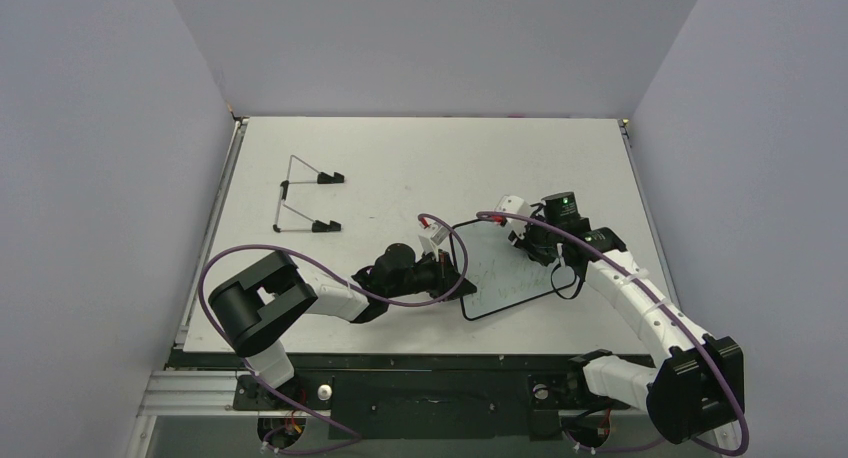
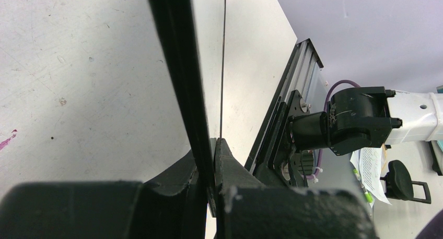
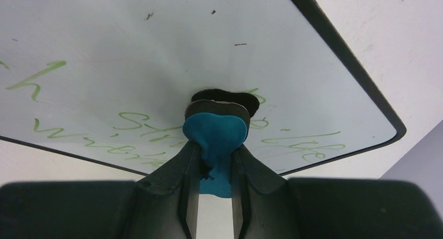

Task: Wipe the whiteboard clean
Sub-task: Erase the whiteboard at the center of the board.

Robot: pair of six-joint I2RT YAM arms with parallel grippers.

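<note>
The whiteboard point(image 1: 500, 273) has a white face with green handwriting and a black rim, and lies tilted near the table's front middle. My left gripper point(image 1: 452, 274) is shut on its left edge; the left wrist view shows the rim point(image 2: 180, 82) edge-on between the jaws point(image 2: 211, 166). My right gripper point(image 1: 528, 240) is shut on the blue-and-black eraser point(image 3: 214, 132), whose black pad presses on the board's face point(image 3: 130, 56) amid the green writing.
A thin wire stand point(image 1: 305, 200) with black feet lies at the back left of the table. The black rail of the table's front edge point(image 2: 282, 108) runs close to the left gripper. Grey walls enclose the table on three sides.
</note>
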